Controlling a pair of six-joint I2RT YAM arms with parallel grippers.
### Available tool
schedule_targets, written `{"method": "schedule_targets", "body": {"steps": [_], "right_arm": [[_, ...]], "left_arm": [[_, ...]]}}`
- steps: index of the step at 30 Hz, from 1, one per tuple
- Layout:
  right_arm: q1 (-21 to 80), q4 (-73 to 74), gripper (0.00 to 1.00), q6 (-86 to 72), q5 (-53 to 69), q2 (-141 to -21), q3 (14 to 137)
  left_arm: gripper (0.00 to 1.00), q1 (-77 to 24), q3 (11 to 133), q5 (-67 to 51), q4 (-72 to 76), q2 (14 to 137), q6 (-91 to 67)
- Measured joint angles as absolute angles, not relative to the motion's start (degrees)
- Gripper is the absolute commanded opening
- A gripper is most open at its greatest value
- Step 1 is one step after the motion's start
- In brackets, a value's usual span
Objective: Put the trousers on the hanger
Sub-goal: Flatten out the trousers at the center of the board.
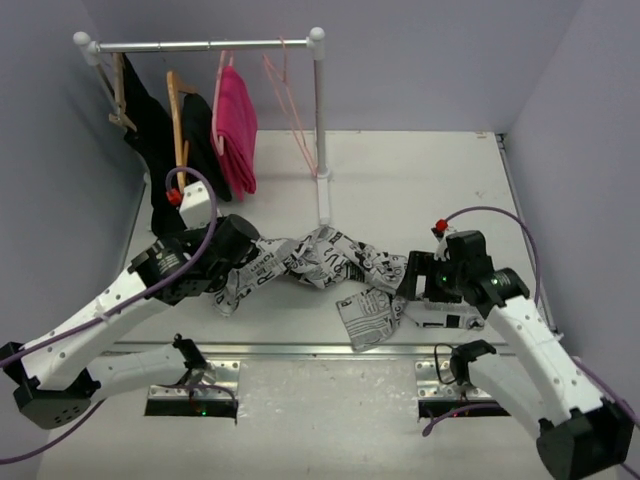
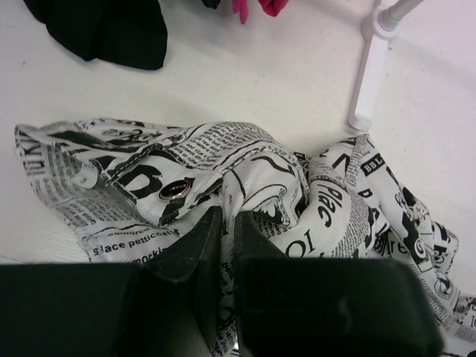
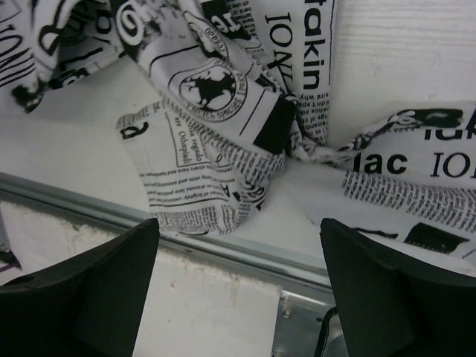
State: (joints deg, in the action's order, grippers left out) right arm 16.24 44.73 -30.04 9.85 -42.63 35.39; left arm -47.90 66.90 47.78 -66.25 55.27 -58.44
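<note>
The newspaper-print trousers [image 1: 320, 265] lie crumpled across the middle of the table. My left gripper [image 1: 238, 265] is at their left end. In the left wrist view it [image 2: 227, 223] is shut on a fold of the trousers [image 2: 245, 163] just below the waist button [image 2: 176, 190]. My right gripper [image 1: 405, 300] is at the trousers' right end. In the right wrist view it [image 3: 238, 238] is wide open and empty, with the leg fabric [image 3: 216, 111] just beyond the fingertips. The thin pink hanger [image 1: 295, 120] hangs bare on the rail, right of the pink garment.
The rack [image 1: 205, 45] stands at the back left, its right post [image 1: 322, 190] just behind the trousers. It carries black garments [image 1: 160, 130] on wooden hangers and a pink garment [image 1: 237, 125]. A metal strip [image 1: 320, 350] runs along the table's near edge.
</note>
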Motion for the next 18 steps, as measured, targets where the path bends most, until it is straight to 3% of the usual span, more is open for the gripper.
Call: {"method": "schedule_targets", "body": {"steps": [5, 7, 10, 18], "right_arm": [[16.8, 37.0, 0.66, -28.0, 11.7, -57.1, 34.2], [17.2, 34.2, 0.44, -26.9, 13.9, -61.4, 33.8], [17.5, 31.0, 0.00, -25.9, 17.0, -65.0, 33.3], [17.7, 35.6, 0.00, -24.2, 6.9, -60.5, 41.5]], "left_arm": [[0.00, -47.9, 70.1, 46.1, -66.2, 56.9, -53.6], [0.00, -47.8, 70.9, 45.1, -66.3, 56.8, -52.1], [0.00, -47.7, 72.9, 43.3, -65.9, 56.7, -49.9], [0.00, -47.6, 76.9, 39.2, -64.7, 54.6, -45.3]]}}
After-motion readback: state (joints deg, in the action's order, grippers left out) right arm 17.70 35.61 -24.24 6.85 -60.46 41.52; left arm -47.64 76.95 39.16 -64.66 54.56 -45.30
